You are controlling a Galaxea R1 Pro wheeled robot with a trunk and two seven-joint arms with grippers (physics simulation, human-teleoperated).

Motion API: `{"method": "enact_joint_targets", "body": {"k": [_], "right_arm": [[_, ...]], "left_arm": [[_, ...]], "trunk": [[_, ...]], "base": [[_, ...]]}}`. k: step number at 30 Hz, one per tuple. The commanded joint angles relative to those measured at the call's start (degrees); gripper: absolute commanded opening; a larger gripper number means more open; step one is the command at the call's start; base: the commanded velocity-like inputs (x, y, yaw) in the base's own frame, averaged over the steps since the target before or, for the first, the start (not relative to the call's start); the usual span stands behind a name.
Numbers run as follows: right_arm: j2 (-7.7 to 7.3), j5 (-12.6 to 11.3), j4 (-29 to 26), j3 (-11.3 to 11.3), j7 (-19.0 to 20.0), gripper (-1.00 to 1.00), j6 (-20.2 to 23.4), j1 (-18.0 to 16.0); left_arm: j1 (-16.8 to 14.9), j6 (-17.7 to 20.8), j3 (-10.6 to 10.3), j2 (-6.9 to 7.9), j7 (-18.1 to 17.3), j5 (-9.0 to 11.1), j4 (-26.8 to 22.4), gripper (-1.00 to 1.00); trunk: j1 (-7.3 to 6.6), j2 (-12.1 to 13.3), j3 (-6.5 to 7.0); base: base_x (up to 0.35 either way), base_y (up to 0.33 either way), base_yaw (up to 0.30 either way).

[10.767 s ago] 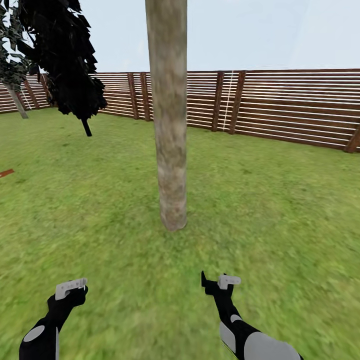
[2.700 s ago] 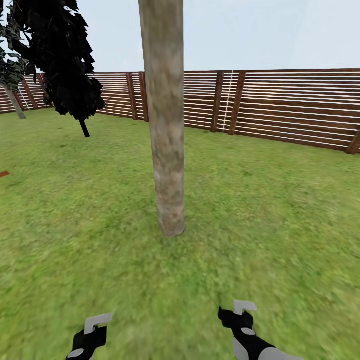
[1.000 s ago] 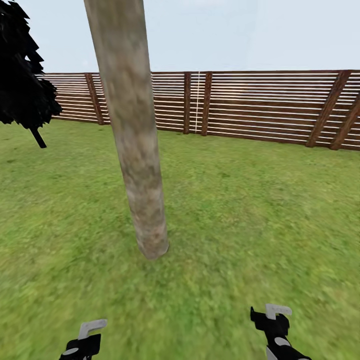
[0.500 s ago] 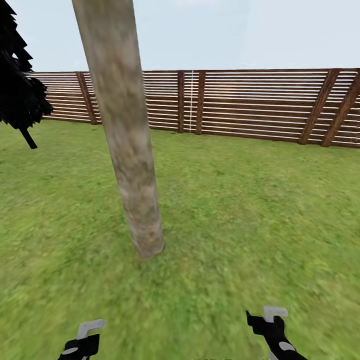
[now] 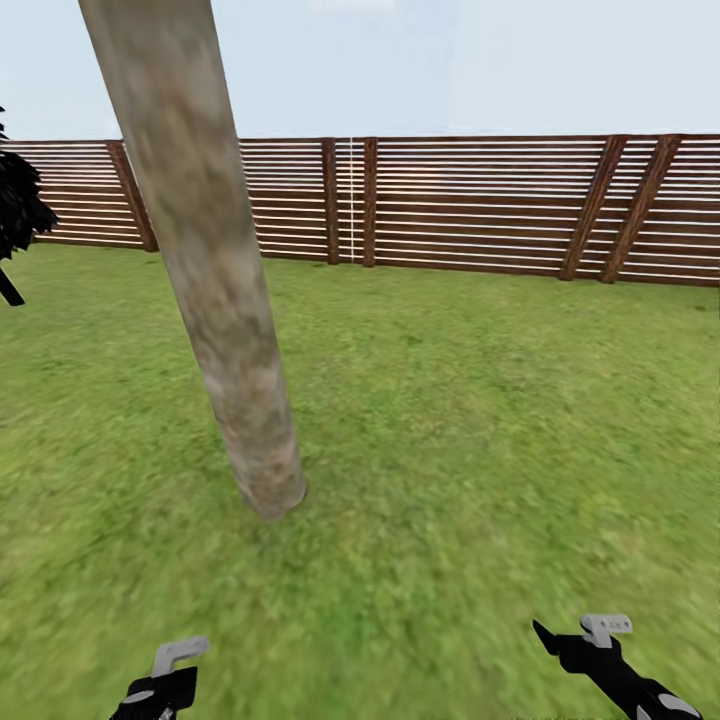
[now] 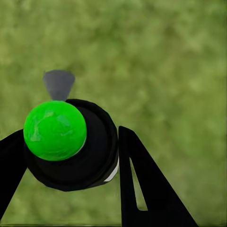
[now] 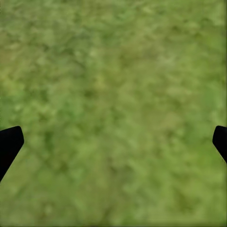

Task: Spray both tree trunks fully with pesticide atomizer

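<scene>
A thick mottled grey-beige tree trunk (image 5: 218,300) leans up out of the lawn, ahead and to the left of me. My left gripper (image 6: 71,158) is shut on the pesticide atomizer (image 6: 71,144), a round black bottle with a bright green cap and a small grey nozzle. In the head view that gripper (image 5: 162,688) sits low at the near left, short of the trunk's base. My right gripper (image 5: 580,645) hangs at the near right, well clear of the trunk. Its fingertips (image 7: 8,142) stand wide apart over bare grass, so it is open.
Green grass (image 5: 470,420) spreads all around the trunk. A brown horizontal-slat fence (image 5: 480,205) closes the far side. The dark foliage of a slim cypress-like tree (image 5: 14,210) shows at the left edge.
The whole view has swung to the right, so the trunk and the dark tree sit further left in the picture. My right arm now shows further right.
</scene>
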Motion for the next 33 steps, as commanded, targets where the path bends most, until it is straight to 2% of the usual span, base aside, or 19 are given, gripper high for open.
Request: {"method": "enact_joint_targets", "body": {"k": [1, 5, 8, 10, 11, 13, 15, 16, 20, 26, 27, 28, 31, 33], "right_arm": [[0.02, 0.0, 0.0, -0.1, 0.0, 1.00, 0.0, 0.0], [0.14, 0.1, 0.1, -0.1, 0.0, 1.00, 0.0, 0.0], [0.15, 0.1, 0.1, -0.1, 0.0, 1.00, 0.0, 0.0], [0.16, 0.1, 0.1, -0.1, 0.0, 1.00, 0.0, 0.0], [0.16, 0.1, 0.1, -0.1, 0.0, 1.00, 0.0, 0.0], [0.16, 0.1, 0.1, -0.1, 0.0, 1.00, 0.0, 0.0], [0.16, 0.1, 0.1, -0.1, 0.0, 1.00, 0.0, 0.0], [0.21, 0.1, 0.1, -0.1, 0.0, 1.00, 0.0, 0.0], [0.15, 0.2, 0.0, -0.1, 0.0, 1.00, 0.0, 0.0], [0.16, 0.2, 0.0, -0.1, 0.0, 1.00, 0.0, 0.0], [0.16, 0.2, 0.0, -0.1, 0.0, 1.00, 0.0, 0.0], [0.16, 0.2, 0.0, -0.1, 0.0, 1.00, 0.0, 0.0], [0.16, 0.2, 0.0, -0.1, 0.0, 1.00, 0.0, 0.0], [0.16, 0.2, 0.0, -0.1, 0.0, 1.00, 0.0, 0.0]], "left_arm": [[-0.7, 2.4, 0.0, 0.09, -0.1, 0.0, -0.2, -1.00], [-4.5, 9.7, 0.0, 0.27, -0.9, -0.9, -0.3, -1.00], [-6.8, 11.0, -0.1, 0.35, -2.7, -1.7, -1.5, -1.00], [-9.1, 13.0, -0.1, 0.54, -3.3, -1.9, -2.6, -1.00], [-10.9, 16.0, -0.1, 0.75, -3.6, -1.9, -3.0, -1.00], [-13.4, 19.5, -0.1, 0.97, -4.7, -1.9, -3.2, -1.00], [-16.3, 21.4, -0.1, 0.97, -6.3, -1.9, -3.3, -1.00], [-17.3, 21.6, -0.2, 0.78, -6.7, -2.1, -3.4, -1.00], [-17.2, 20.6, -0.5, 0.81, -7.0, -2.6, -3.4, -1.00], [-17.1, 17.8, -0.6, 0.56, -6.9, -2.6, -3.4, -1.00], [-17.0, 17.7, -1.1, 0.55, -6.9, -2.6, -3.4, -1.00], [-17.1, 17.4, -3.4, 0.62, -6.9, -2.6, -3.4, -1.00], [-17.0, 13.6, -4.0, 0.79, -6.9, -2.4, -2.9, -1.00], [-16.9, 12.5, -4.0, 0.80, -6.9, -2.4, -2.7, -1.00]], "trunk": [[0.23, -0.4, -0.19], [0.23, -0.4, -0.19], [0.23, -0.4, -0.19], [0.23, -0.4, -0.19], [0.23, -0.4, -0.19], [0.23, -0.4, -0.19], [0.23, -0.4, -0.19], [0.23, -0.4, -0.19], [0.23, -0.4, -0.19], [0.23, -0.4, -0.19], [0.23, -0.4, -0.19], [0.23, -0.4, -0.19], [0.23, -0.4, -0.19], [0.23, -0.4, -0.16]], "base": [[0.000, 0.000, -0.004], [0.000, 0.000, -0.001], [0.000, 0.000, 0.000], [0.000, 0.000, 0.000], [0.000, 0.000, 0.000], [0.000, 0.000, 0.000], [0.000, 0.000, 0.000], [0.000, 0.000, 0.000], [0.084, 0.023, -0.007], [0.238, 0.203, -0.247], [0.009, 0.218, -0.242], [-0.006, 0.044, -0.046], [-0.020, 0.015, -0.014], [-0.223, 0.068, -0.093]]}}
